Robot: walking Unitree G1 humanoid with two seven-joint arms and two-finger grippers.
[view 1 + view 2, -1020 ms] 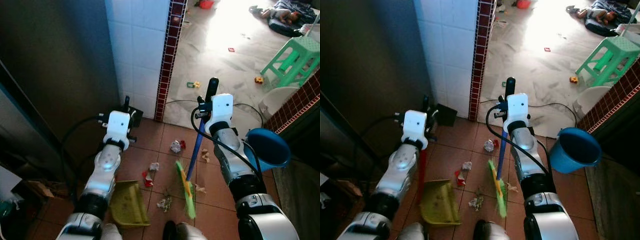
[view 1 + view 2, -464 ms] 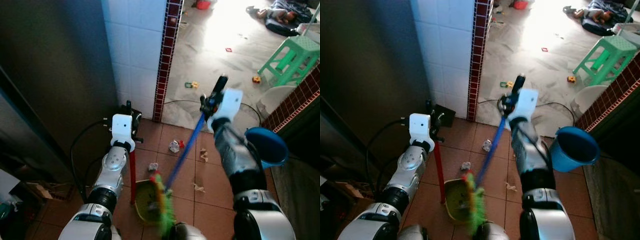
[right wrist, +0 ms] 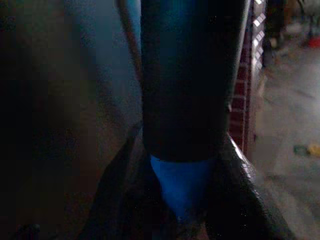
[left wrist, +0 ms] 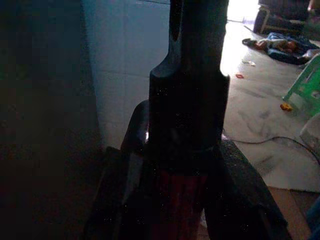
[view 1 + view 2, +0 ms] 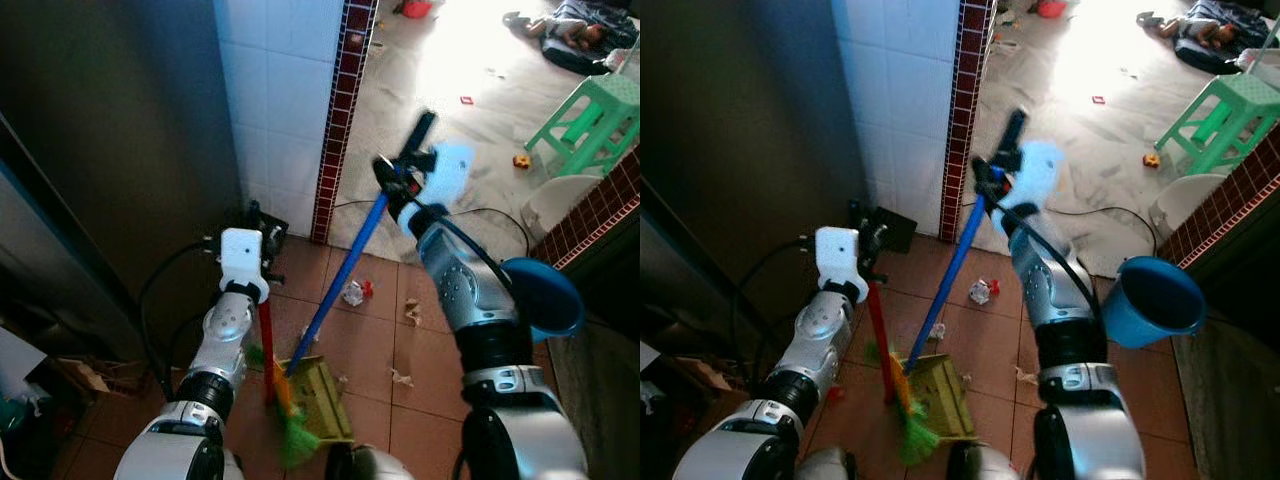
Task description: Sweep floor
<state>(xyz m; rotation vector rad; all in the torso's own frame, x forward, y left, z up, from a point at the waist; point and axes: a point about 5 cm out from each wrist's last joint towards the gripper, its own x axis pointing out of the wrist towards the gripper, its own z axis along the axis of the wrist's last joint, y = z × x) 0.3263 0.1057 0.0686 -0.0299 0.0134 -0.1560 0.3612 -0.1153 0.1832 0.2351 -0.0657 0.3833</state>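
Note:
My right gripper (image 5: 398, 178) is shut on the black grip of a blue-handled broom (image 5: 345, 265), raised in front of the tiled pillar. The handle slants down to my left, and its green and orange head (image 5: 288, 425) rests at the left edge of a yellow-green dustpan (image 5: 325, 405). My left gripper (image 5: 253, 213) is shut on the top of the dustpan's upright red handle (image 5: 265, 340). The left wrist view shows that handle's black cap (image 4: 187, 90); the right wrist view shows the broom's blue shaft (image 3: 182, 185). Crumpled litter (image 5: 352, 293) and paper scraps (image 5: 412, 312) lie on the brown tiles.
A white tiled pillar (image 5: 290, 100) with a dark red edge stands ahead, with a dark wall to its left. A blue bucket (image 5: 541, 297) sits at my right, a green stool (image 5: 592, 108) beyond it. A cable (image 5: 480, 212) crosses the pale floor. A person lies far back right.
The broom swung leftward: its head moved from the middle tiles to the dustpan's left edge. My right gripper moved forward and left. The dustpan shifted right, and its red handle now stands upright.

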